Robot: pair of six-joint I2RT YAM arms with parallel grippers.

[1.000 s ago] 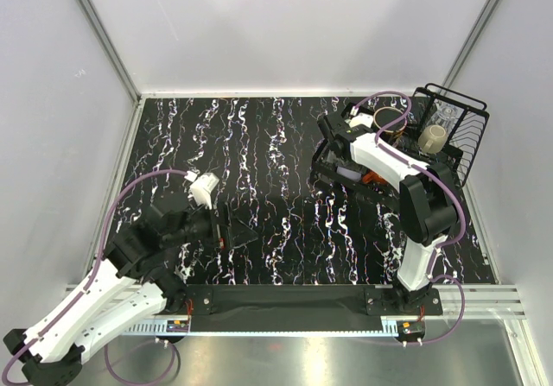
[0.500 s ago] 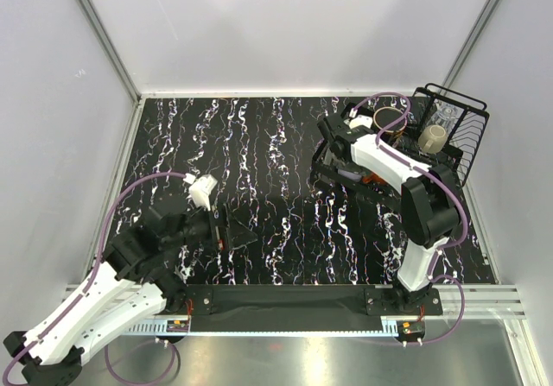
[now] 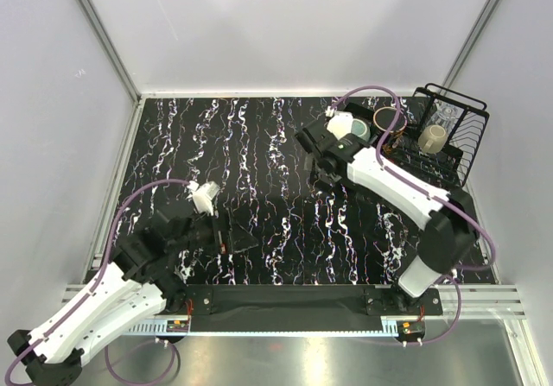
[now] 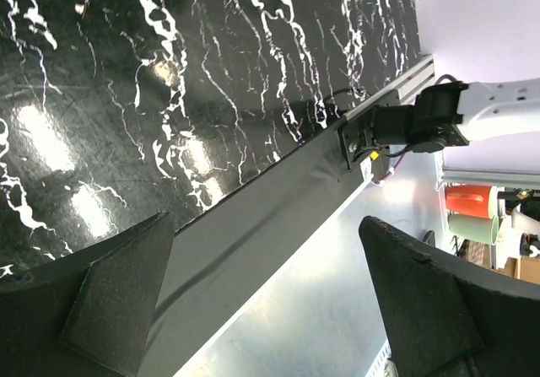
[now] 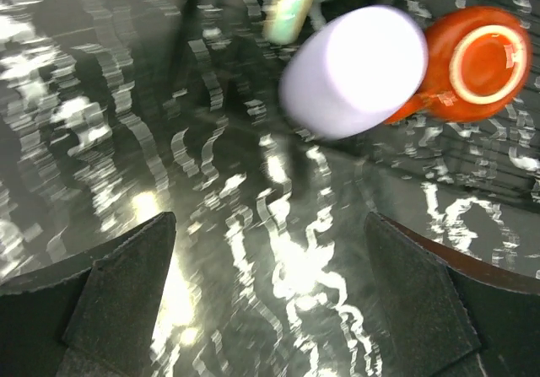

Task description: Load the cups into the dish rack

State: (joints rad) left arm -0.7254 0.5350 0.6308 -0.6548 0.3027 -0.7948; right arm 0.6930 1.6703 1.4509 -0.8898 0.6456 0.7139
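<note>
The black wire dish rack (image 3: pixel 478 136) stands at the far right. A beige mug (image 3: pixel 434 138) and a clear glass (image 3: pixel 448 111) sit in it. A dark mug with a tan rim (image 3: pixel 386 117) and a teal mug (image 3: pixel 360 132) are at its left end. In the right wrist view a lavender tumbler (image 5: pixel 354 69) stands upside down against a small orange mug (image 5: pixel 472 61), beyond my open, empty right gripper (image 5: pixel 270 225) (image 3: pixel 318 157). The arm hides both cups from above. My left gripper (image 3: pixel 233 235) (image 4: pixel 266 221) hangs open and empty at the near left.
The black marbled table (image 3: pixel 259 144) is bounded by white walls on three sides. A black strip and metal rail (image 3: pixel 285 304) run along the near edge. Purple cables (image 3: pixel 371 92) loop off both arms. The right forearm (image 3: pixel 397 187) crosses in front of the rack.
My right gripper has drawn back to the left, away from the lavender tumbler and orange mug, and its jaws have widened. The left arm has barely shifted.
</note>
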